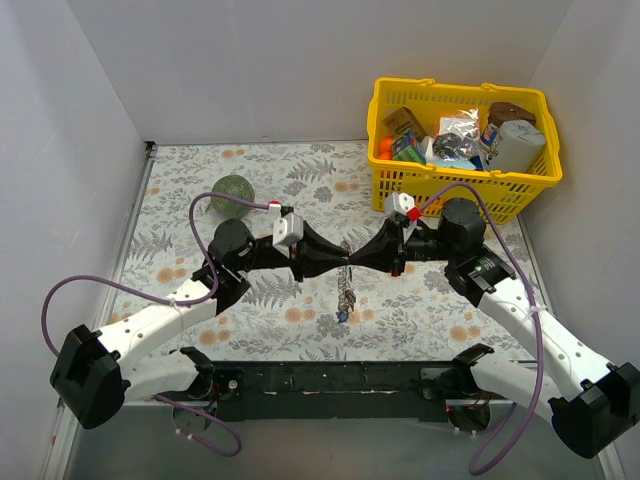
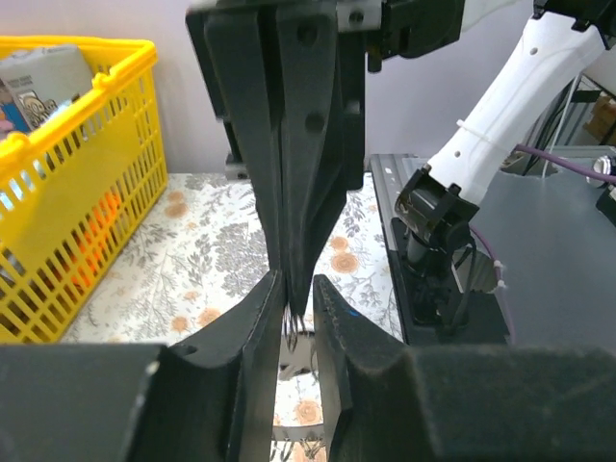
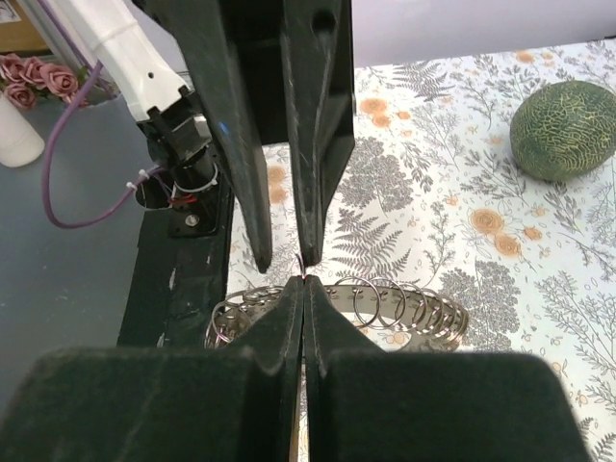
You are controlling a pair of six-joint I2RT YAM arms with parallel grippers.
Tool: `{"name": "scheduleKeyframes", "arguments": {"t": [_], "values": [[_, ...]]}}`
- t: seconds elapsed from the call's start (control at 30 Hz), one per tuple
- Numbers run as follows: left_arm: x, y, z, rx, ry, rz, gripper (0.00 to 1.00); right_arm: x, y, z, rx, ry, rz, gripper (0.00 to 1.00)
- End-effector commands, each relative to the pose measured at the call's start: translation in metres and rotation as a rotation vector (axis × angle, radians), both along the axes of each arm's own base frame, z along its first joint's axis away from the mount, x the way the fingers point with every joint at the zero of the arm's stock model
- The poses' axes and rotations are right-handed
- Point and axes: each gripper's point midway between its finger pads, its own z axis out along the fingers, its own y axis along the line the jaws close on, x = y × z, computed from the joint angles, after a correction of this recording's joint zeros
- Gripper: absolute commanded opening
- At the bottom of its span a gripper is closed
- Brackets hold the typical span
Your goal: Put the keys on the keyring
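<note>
My two grippers meet tip to tip over the middle of the table. My right gripper [image 1: 357, 257] [image 3: 304, 285] is shut on a thin metal split ring at its very tips. My left gripper [image 1: 343, 258] [image 2: 296, 300] is slightly open, and its fingers [image 3: 318, 144] straddle the right gripper's tips. The keyring [image 3: 428, 325], a grey band carrying several small split rings, hangs in the air just below them. It also shows in the top view [image 1: 346, 293]. A small bluish bit [image 1: 341, 317] sits at the near end of the cluster. I cannot make out separate keys.
A green ball [image 1: 232, 195] [image 3: 563, 130] lies at the back left. A yellow basket [image 1: 520, 185] [image 2: 67, 192] full of items stands at the back right. The black base rail [image 1: 330, 380] runs along the near edge.
</note>
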Motion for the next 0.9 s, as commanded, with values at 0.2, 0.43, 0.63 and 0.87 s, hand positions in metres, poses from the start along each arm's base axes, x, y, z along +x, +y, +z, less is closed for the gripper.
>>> {"name": "scheduleKeyframes", "arguments": {"t": [0.2, 0.43, 0.63, 0.87], "values": [[0.008, 0.01, -0.024, 0.328, 0.0, 0.036, 0.44, 0.011, 0.0, -0.007, -0.113, -0.027, -0.013, 0.01], [0.023, 0.009, -0.049, 0.537, 0.042, 0.018, 0.54, 0.021, -0.005, -0.031, -0.253, 0.018, -0.033, 0.01], [0.024, -0.006, -0.064, 0.591, 0.078, -0.047, 0.45, 0.029, -0.009, -0.046, -0.325, 0.034, -0.061, 0.01], [0.025, -0.013, -0.077, 0.622, 0.096, -0.077, 0.32, 0.029, -0.01, -0.052, -0.336, 0.038, -0.064, 0.01]]}}
